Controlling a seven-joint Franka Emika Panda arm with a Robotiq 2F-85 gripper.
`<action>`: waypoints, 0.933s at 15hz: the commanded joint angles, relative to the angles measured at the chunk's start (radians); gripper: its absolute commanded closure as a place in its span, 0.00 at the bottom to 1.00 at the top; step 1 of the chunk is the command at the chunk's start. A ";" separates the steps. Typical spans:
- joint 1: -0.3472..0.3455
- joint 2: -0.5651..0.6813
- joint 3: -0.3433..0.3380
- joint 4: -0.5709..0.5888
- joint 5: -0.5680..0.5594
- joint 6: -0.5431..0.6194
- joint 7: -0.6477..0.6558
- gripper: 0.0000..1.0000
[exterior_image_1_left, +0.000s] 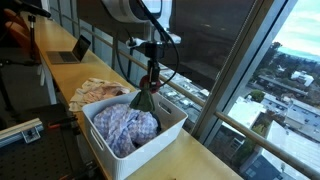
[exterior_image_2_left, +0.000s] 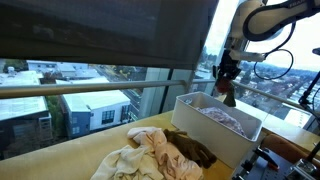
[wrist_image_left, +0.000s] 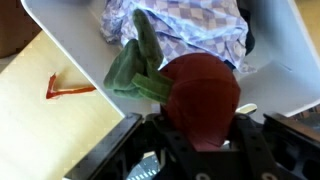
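1. Tool state. My gripper (exterior_image_1_left: 152, 70) is letting go of a maroon and green cloth (exterior_image_1_left: 146, 95). In the wrist view the maroon part (wrist_image_left: 202, 92) bulges between my fingers, and the green part points toward the white bin (wrist_image_left: 282, 85).

2. Position of the maroon and green cloth. In both exterior views it hangs straight down from my gripper, above the white bin (exterior_image_1_left: 166, 138) and clear of the contents. Its lower end is just above the bin's contents.

3. Bin contents. A purple and white checked cloth (exterior_image_1_left: 125, 128) lies crumpled inside the bin, below the maroon and green cloth. The two are apart.

4. Surroundings, all referenced to the bin.
- The bin stands on a wooden table (exterior_image_1_left: 58, 78).
- A pile of clothes (exterior_image_2_left: 160, 152) lies on the table just beside the bin, touching or nearly touching its wall; I cannot tell which.
- A laptop (exterior_image_1_left: 72, 50) stands open on the table, well apart from the bin, beyond the pile.
- A red corner mark (wrist_image_left: 68, 90) lies on the table outside the bin, near one corner.
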 joint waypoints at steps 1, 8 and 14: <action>0.014 -0.025 0.012 -0.040 -0.011 0.010 0.023 0.22; 0.114 -0.090 0.112 -0.100 -0.010 0.041 0.075 0.00; 0.212 0.038 0.222 -0.093 0.022 0.179 0.099 0.00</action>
